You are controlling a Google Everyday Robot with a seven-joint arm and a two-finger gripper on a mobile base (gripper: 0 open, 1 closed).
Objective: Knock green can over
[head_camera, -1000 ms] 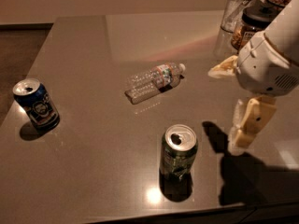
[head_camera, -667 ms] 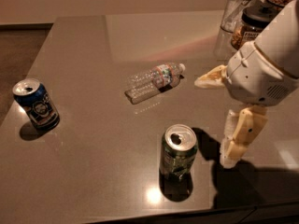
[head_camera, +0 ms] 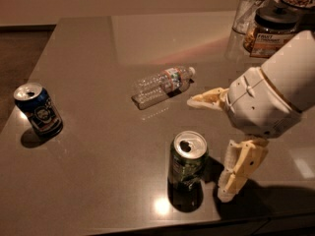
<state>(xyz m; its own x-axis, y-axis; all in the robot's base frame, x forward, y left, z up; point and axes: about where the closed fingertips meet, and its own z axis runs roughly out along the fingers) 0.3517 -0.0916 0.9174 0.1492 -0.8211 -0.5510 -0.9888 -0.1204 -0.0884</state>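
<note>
The green can (head_camera: 187,163) stands upright near the table's front edge, silver top opened, dark green side with pale markings. My gripper (head_camera: 206,149) is just to its right, over the table and open wide. One cream finger (head_camera: 206,100) points left above and behind the can. The other finger (head_camera: 241,168) hangs down just right of the can, its tip well above the table. That finger does not touch the can. Nothing is held.
A blue can (head_camera: 38,109) with a white emblem stands at the left edge. A clear plastic bottle (head_camera: 162,85) lies on its side mid-table. A glass (head_camera: 250,9) and a dark-lidded jar (head_camera: 273,31) stand at the back right. The table's front edge (head_camera: 147,225) is close below the green can.
My gripper has moved left and forward toward the green can, so its lower finger now stands close beside the can. The can, bottle and blue can have not moved.
</note>
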